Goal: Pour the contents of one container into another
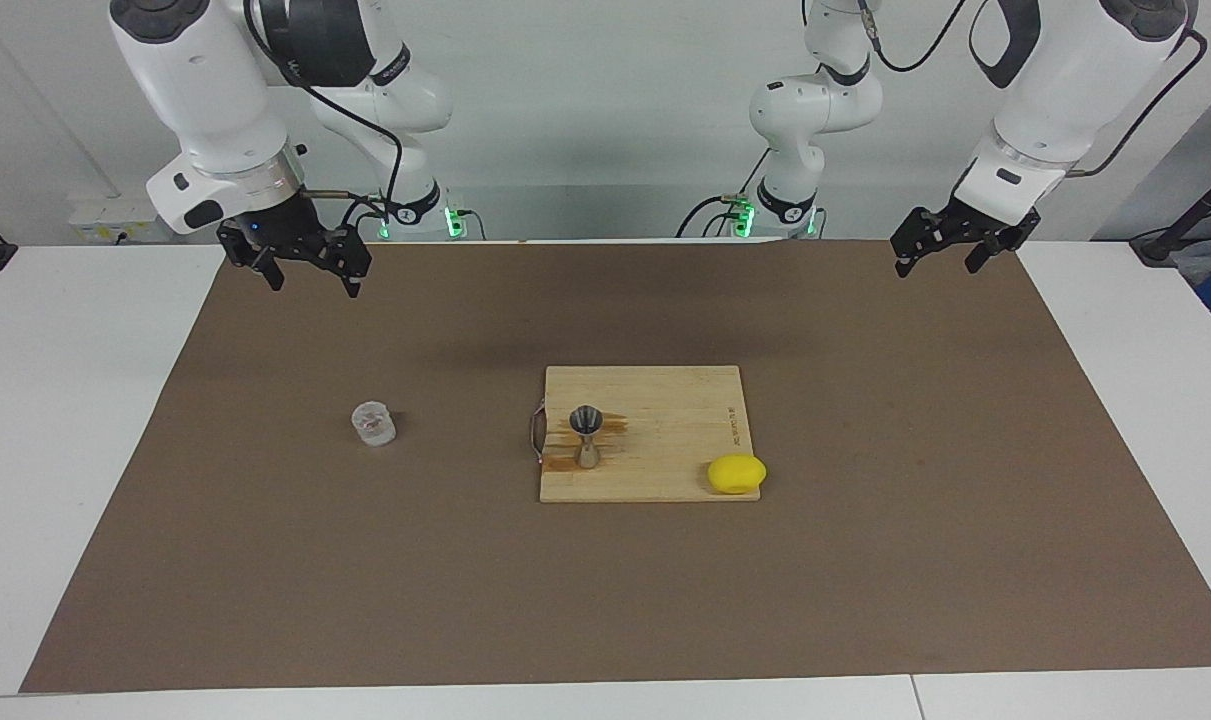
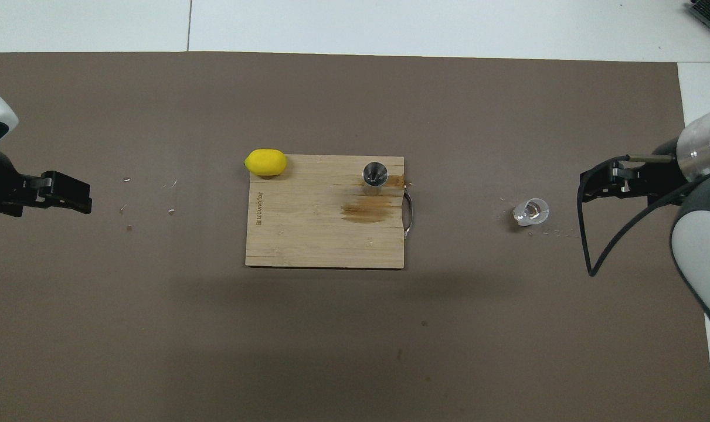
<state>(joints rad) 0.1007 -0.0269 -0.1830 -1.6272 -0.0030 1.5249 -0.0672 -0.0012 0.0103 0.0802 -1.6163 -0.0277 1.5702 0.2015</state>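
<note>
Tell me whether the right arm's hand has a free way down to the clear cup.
Probably yes. The right hand hangs open over bare mat at its own end, the clear cup stands alone, upright, nothing between them.

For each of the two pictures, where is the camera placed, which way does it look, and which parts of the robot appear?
Facing view: high across the table, looking at the robots; both arms show in part, cut off at the top, right gripper and left gripper raised and open.
Overhead view: above the robots' end, looking steeply down and forward; only the grippers and wrists show.
Shared: clear cup, jigger and lemon on the cutting board, half a turn apart.
</note>
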